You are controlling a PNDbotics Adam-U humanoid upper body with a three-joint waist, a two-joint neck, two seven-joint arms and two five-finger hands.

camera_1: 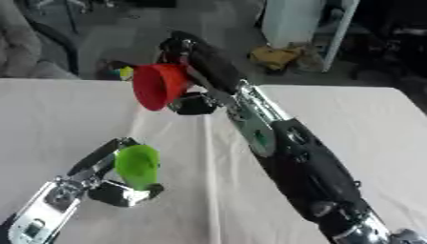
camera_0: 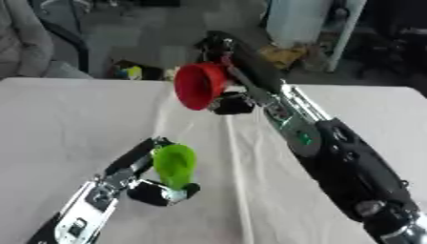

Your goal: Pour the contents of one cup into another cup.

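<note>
In the left eye view, the right hand (camera_0: pixel 227 71) is reaching in from the lower right and is holding the red cup (camera_0: pixel 200 86) with its fingers curled round it. The red cup is raised above the white table (camera_0: pixel 58 124) and is lying on its side, its mouth facing left and down toward the viewer. Lower and to the left, the left hand (camera_0: pixel 146 178) is clamping the green cup (camera_0: pixel 174 165) between its fingers and thumb. The green cup is tilting, its wider end up. The red cup is hanging above and a little right of the green one, well apart from it.

In the right eye view, the red cup (camera_1: pixel 160 86) is sitting at the left side of the right hand (camera_1: pixel 193 62), and the green cup (camera_1: pixel 137 166) is sitting inside the left hand (camera_1: pixel 108 183), over the table (camera_1: pixel 50 119).
</note>
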